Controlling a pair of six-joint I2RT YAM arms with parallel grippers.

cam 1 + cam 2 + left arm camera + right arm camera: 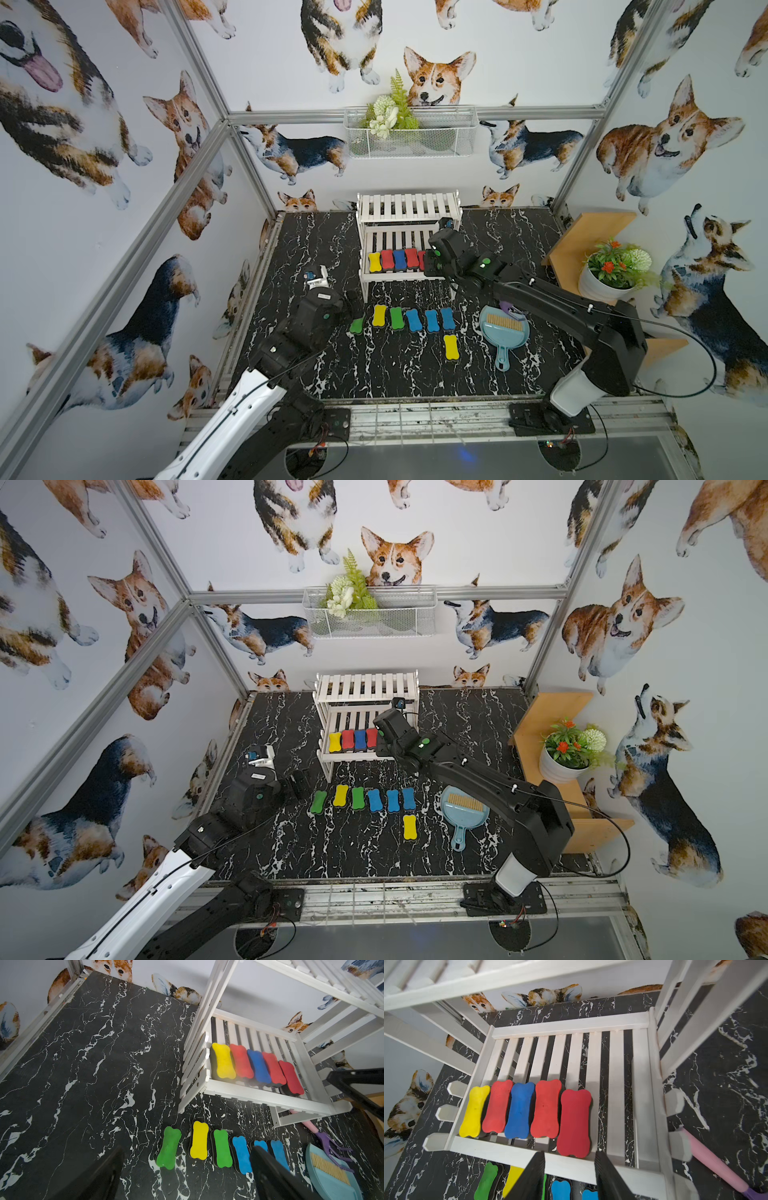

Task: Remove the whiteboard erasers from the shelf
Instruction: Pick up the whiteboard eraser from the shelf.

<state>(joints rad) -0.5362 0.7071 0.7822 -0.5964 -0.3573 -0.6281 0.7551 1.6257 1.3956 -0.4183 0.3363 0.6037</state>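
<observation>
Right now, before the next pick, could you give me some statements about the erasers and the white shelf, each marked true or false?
1. Five whiteboard erasers lie on the shelf's lower tier. True.
2. One of these is green. False: they are yellow, red, blue, red, red; the green erasers lie on the table.
3. The right fingers grip the end red eraser. False: they stand apart, with nothing clamped between them.
4. Seven erasers lie on the table. True.
5. The dustpan lies on the table. True.

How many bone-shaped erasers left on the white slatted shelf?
5, in one row on the lower shelf tier: yellow eraser, first red eraser, blue eraser, second red eraser, end red eraser. None seem hidden.
</observation>
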